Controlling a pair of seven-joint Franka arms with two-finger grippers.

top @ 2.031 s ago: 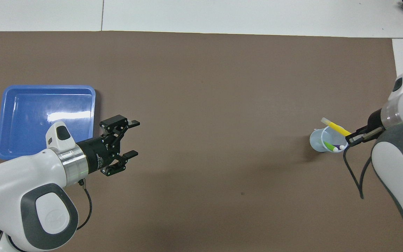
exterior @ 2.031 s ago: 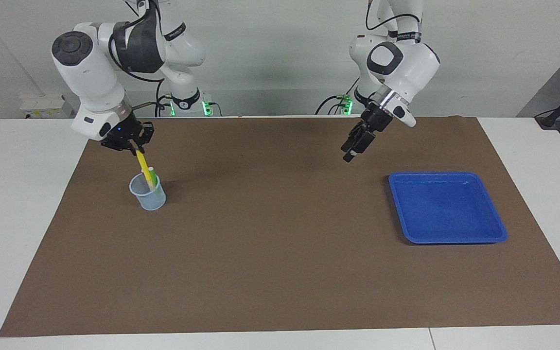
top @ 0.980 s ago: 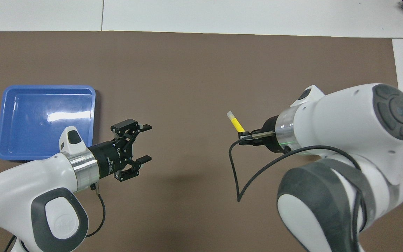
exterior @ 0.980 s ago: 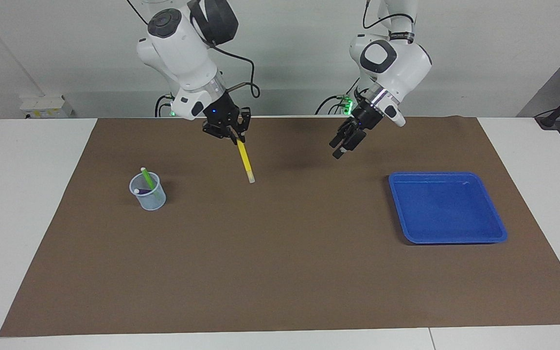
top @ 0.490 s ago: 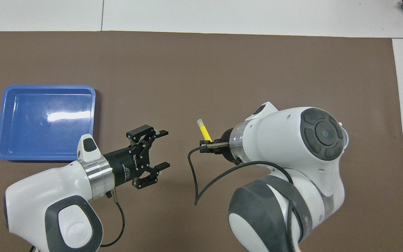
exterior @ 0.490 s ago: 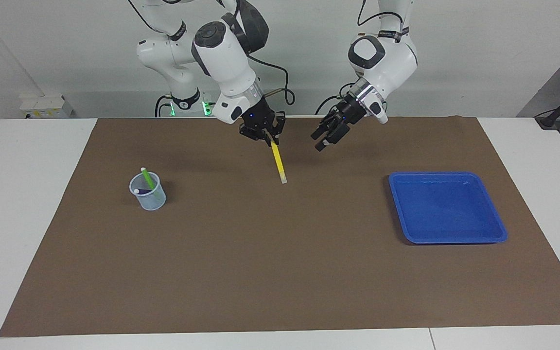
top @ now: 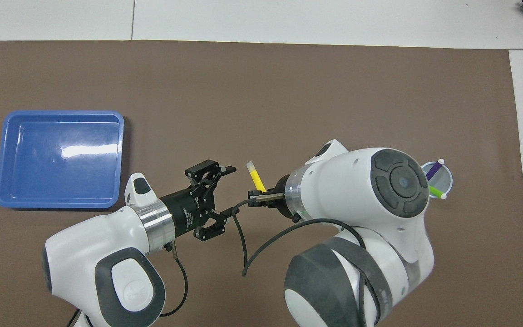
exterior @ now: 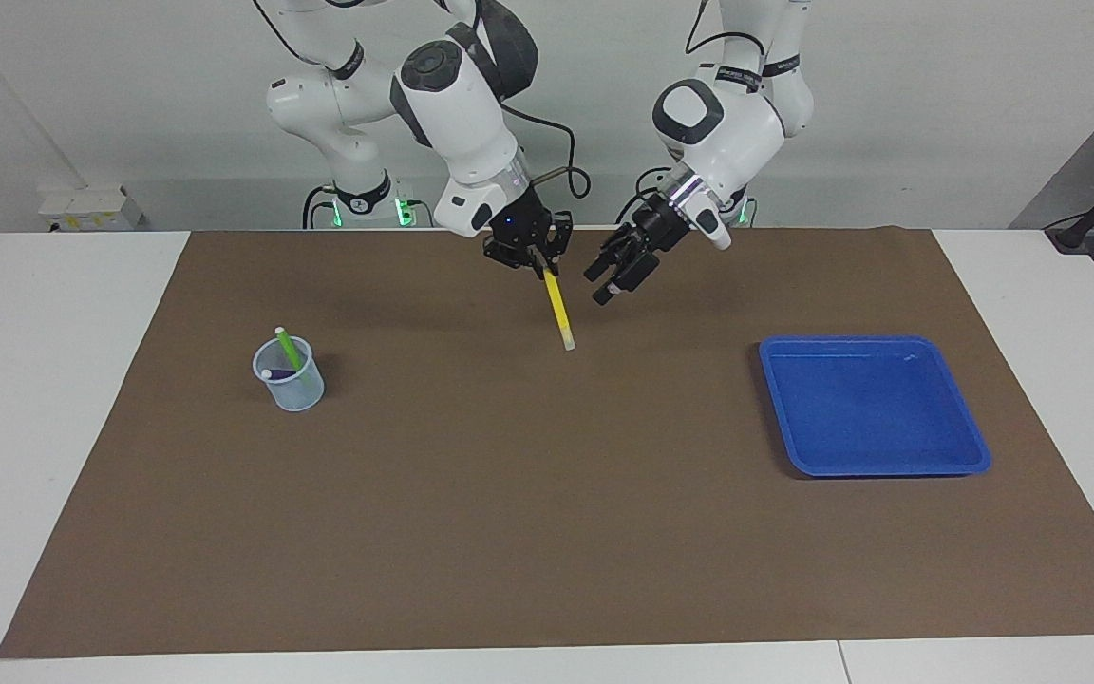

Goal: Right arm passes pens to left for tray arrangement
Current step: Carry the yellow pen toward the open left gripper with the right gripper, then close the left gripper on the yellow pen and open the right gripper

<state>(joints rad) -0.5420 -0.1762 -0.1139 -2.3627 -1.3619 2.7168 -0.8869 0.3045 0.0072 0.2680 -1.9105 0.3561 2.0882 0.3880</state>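
The yellow pen point(exterior: 557, 312) hangs in the air over the middle of the brown mat point(exterior: 509, 532), its upper end pinched between the pressed-together fingers of the right gripper point(exterior: 533, 258), its whitish end pointing down and slightly away from the robots. It touches nothing else.

Change noted: two seconds ago this pen was only just leaving the translucent cup point(exterior: 289, 375) at the right arm's end of the table. I have since swung it across to mid-table, and over the last half second it has closed in on the left gripper point(exterior: 606, 282). The left gripper has come inward from beside the blue tray point(exterior: 875, 404) to meet it.

My reading: the first handover is about to happen. The two grippers are just beside each other, not yet in contact.

Poses: the right arm reaches in from its base, its wrist tipped downward, so the pen slants. The left arm leans toward mid-table, its gripper angled down at the pen's shaft, fingers spread wide, holding nothing. In the overhead view the pen's whitish end sits close to the gap between those fingers.

Outward: the green pen point(exterior: 289, 351) and the purple pen point(top: 434, 170) stand in the cup. The tray lies flat toward the left arm's end, with no pen in it.
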